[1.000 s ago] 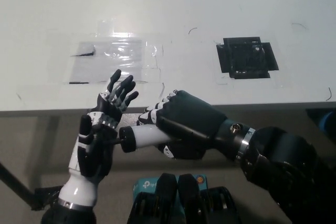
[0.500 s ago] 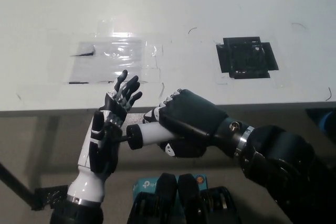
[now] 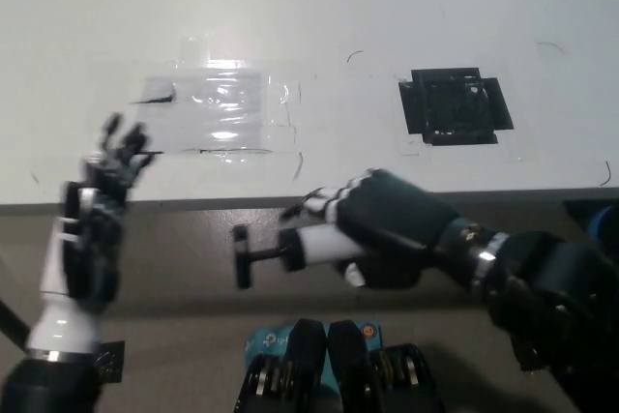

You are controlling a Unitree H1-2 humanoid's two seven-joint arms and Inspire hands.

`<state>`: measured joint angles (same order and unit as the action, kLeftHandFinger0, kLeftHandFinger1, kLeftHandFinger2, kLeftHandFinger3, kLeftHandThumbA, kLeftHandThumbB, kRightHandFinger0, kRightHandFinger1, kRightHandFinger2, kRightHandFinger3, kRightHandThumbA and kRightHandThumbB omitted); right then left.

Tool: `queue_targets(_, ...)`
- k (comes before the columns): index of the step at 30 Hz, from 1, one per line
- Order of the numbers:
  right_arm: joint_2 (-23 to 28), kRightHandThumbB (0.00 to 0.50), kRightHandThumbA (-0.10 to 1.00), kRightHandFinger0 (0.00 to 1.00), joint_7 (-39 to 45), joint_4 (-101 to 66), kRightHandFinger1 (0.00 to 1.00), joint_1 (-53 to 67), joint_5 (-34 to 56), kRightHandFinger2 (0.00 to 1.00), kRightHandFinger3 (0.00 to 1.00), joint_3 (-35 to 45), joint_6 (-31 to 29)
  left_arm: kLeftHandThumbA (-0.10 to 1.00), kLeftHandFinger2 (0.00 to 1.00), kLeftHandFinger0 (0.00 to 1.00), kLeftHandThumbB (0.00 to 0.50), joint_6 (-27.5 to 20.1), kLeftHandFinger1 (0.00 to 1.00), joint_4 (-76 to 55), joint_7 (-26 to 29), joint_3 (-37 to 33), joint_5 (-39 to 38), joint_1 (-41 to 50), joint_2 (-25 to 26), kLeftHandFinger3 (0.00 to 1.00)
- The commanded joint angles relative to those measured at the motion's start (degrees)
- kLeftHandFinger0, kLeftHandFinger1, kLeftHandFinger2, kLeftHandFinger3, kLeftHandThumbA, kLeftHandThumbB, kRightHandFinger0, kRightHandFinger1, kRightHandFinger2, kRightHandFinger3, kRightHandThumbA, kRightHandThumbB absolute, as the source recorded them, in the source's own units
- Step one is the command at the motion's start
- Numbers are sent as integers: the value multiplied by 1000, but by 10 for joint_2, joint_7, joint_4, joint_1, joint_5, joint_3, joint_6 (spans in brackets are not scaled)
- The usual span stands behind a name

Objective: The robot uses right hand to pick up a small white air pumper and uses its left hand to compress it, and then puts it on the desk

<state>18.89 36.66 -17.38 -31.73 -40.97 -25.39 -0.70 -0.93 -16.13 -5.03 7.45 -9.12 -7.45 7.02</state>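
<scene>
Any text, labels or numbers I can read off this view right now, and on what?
Teal box at the bottom edge: a white logo shows, cut off and too blurred to read.
White air pumper in the right robot hand: no visible marking.
Black patch on the desk: no text.

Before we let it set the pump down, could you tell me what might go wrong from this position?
1. The right hand holds the air pumper off the desk edge, over the floor; a loosened grip here would drop it.
2. Its black plunger handle sticks out to the left, along the desk edge, and could catch the desk on the way down.
3. The left hand is open and well apart, so it cannot steady the pumper.
</scene>
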Motion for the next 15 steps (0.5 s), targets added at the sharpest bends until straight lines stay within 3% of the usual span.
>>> queue_targets(1, 16, 141, -100, 40, 3, -10, 527, -10, 24, 789, 940, 28, 9, 1000, 1000, 1000, 211, -28, 1000, 3, 10, 28, -16, -10, 16, 1000)
queue_targets(2, 19, 142, -100, 42, -6, -6, 527, -3, 24, 789, 941, 32, 4, 1000, 1000, 1000, 183, -23, 1000, -2, 11, 36, -20, 2, 17, 1000)
queue_targets(7, 29, 115, -100, 51, -16, 27, 549, -26, 22, 834, 990, 49, -8, 1000, 1000, 1000, 198, -14, 1000, 1, 7, 62, -27, 11, 28, 1000)
queue_targets(11, 27, 143, -100, 77, -39, 78, 584, -59, 11, 876, 1000, 70, -6, 1000, 1000, 1000, 195, -30, 1000, 4, 2, 60, -24, 37, 20, 1000)
queue_targets(15, 33, 134, -100, 76, -77, 168, 578, -116, 20, 857, 1000, 107, -11, 1000, 1000, 1000, 202, -48, 1000, 14, -18, 39, -18, 70, 22, 1000)
